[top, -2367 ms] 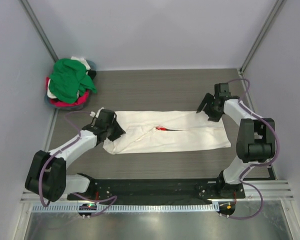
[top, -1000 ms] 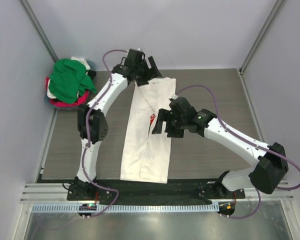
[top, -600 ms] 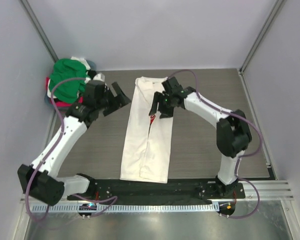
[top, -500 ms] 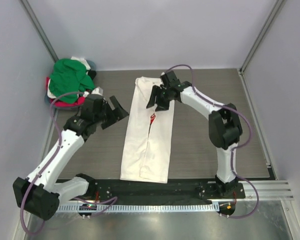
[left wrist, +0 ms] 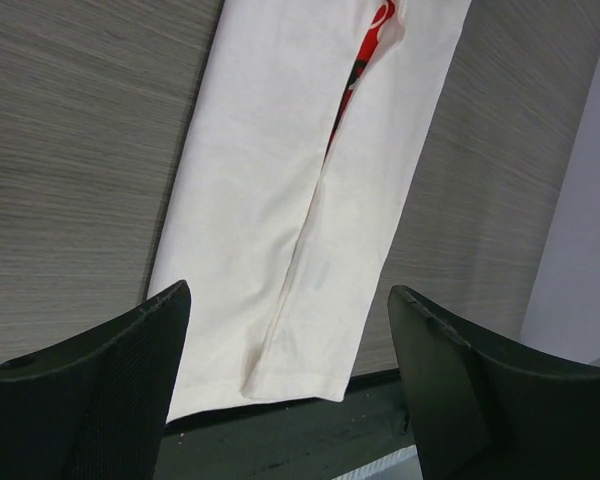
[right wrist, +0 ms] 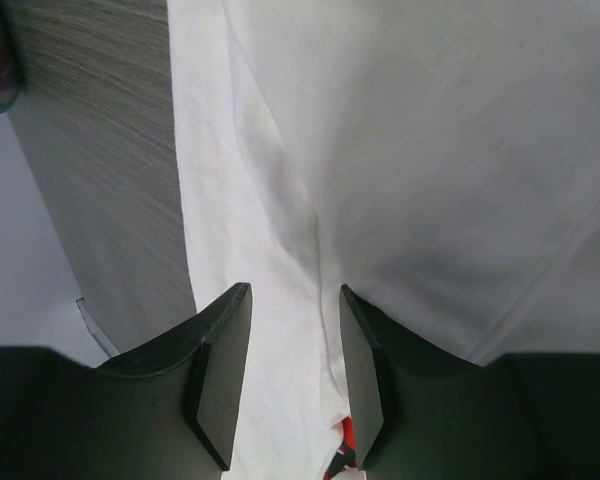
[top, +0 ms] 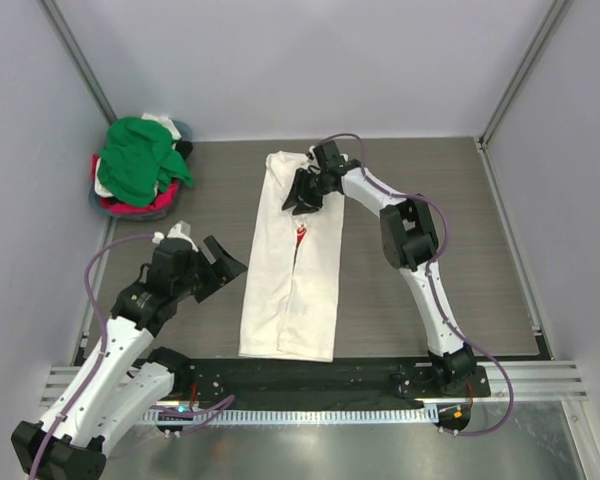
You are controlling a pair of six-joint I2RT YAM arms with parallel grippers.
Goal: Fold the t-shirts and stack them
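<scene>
One cream-white t-shirt (top: 288,300) is lying down the middle of the table (top: 430,220) as a long narrow strip. Both its sides are folded inward and meeting along a centre seam. That is why it is running from the far edge toward the arm bases, and I judge it is waiting for its crosswise folds.

Your right gripper (top: 302,198) is hovering over the strip's far end. Its fingers (right wrist: 218,370) are standing a narrow gap apart, with cloth showing beneath them and nothing visibly pinched. Your left gripper (top: 220,272) is hanging just beside the strip's left edge, apart from the cloth, spread wide and carrying nothing. You are probably lining both up to double the strip over.

The other t-shirts (top: 138,165), green on top with pink-red and white underneath, are sitting heaped in the far-left corner, well apart from the strip.

A sliver of red print (top: 301,236) is peeking out through the seam. A white curl is showing on it in the left wrist view, but no lettering is coming through legibly, so you are getting no brand from here.
</scene>
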